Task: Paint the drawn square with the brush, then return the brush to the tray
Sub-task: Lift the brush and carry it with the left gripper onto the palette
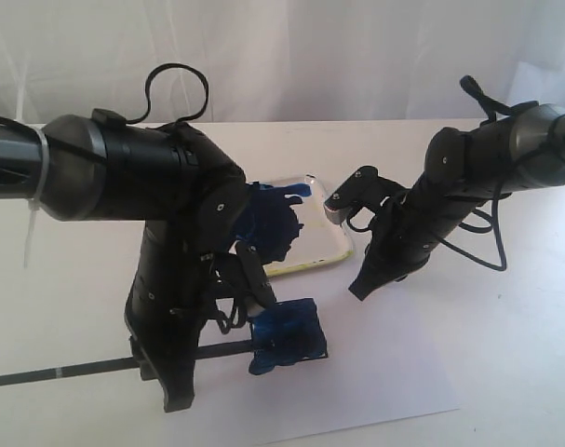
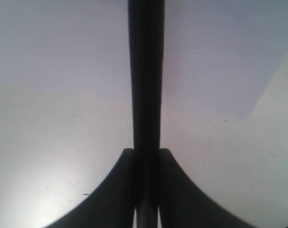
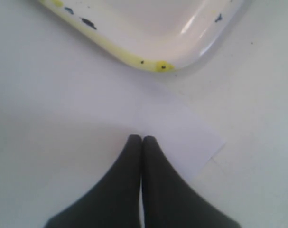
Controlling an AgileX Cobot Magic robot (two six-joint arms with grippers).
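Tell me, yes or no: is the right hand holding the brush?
No. The right hand is shut with its fingers pressed together and nothing between them; the left hand grips the brush.

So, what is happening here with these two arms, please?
The left gripper is shut on the brush and holds it low and roughly level over the white paper. The bristle end reaches the drawn square, which looks mostly filled with blue. The tray, with its dark blue paint blot, lies just behind the square. The right gripper is shut and empty, near the tray's corner.
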